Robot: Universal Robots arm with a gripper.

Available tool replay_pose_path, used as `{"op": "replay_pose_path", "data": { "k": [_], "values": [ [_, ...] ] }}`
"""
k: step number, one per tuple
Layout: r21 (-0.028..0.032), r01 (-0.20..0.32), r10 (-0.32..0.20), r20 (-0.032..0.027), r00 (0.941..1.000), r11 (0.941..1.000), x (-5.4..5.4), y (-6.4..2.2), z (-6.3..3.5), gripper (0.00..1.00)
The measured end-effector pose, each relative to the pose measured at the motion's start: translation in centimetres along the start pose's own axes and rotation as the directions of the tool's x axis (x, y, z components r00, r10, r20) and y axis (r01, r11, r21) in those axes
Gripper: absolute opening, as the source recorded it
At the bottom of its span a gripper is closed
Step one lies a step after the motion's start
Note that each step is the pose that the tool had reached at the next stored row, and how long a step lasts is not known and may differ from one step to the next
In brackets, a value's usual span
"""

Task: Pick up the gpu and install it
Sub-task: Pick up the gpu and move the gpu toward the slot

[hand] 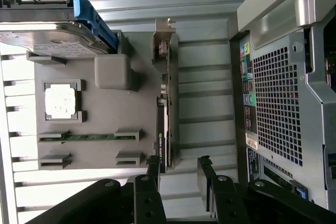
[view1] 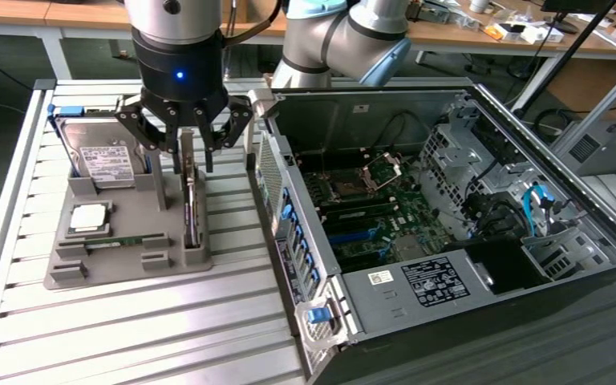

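Grey plastic tray (view1: 126,269) (hand: 105,108) sits on the slatted aluminium worktop (view1: 126,321) (hand: 199,3), on the exterior view's left. Just beside it, to the exterior view's right, lies an open computer case (view1: 351,120) (hand: 278,103) with its side panel off and the motherboard (view1: 362,208) exposed.

Tray contents:
- gpu (view1: 190,210) (hand: 165,124): stands on its long edge in a slot along the tray side nearest the case. It appears as a thin dark strip from above, with its silver end bracket (hand: 165,45) at the end towards the hard drive.
- hard drive (view1: 105,156) (hand: 47,38): silver with a white label, propped upright at the tray's far end, with a blue part on its edge.
- processor chip (view1: 89,216) (hand: 60,100): lies flat in a square recess.
- memory stick (view1: 115,241) (hand: 84,137): narrow and green, held on edge between small grey blocks.

Gripper (view1: 187,160) (hand: 178,174): black, on the arm's wrist, pointing straight down over the gpu slot. Its jaws are part open and hold nothing. The wrist view shows the card's edge inside the gap, with one finger (hand: 154,174) just beside the card and the other finger (hand: 205,171) standing clear of it on the case side. Contact between the near finger and the card cannot be judged.

The gpu is seated in the tray, not lifted and not in the case.
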State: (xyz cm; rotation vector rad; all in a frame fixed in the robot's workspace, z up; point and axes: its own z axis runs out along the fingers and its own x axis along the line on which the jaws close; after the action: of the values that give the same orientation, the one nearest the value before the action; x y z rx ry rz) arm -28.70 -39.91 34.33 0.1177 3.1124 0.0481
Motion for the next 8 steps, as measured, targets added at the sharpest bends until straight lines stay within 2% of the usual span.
{"op": "replay_pose_path", "data": {
  "k": [2, 8],
  "values": [
    [0.0, 0.0, 0.0, 0.0, 1.0, 1.0, 0.01, -0.01, 0.32, 0.42],
    [0.0, 0.0, 0.0, 0.0, 1.0, 1.0, 0.01, -0.02, 0.45, 0.42]
  ]
}}
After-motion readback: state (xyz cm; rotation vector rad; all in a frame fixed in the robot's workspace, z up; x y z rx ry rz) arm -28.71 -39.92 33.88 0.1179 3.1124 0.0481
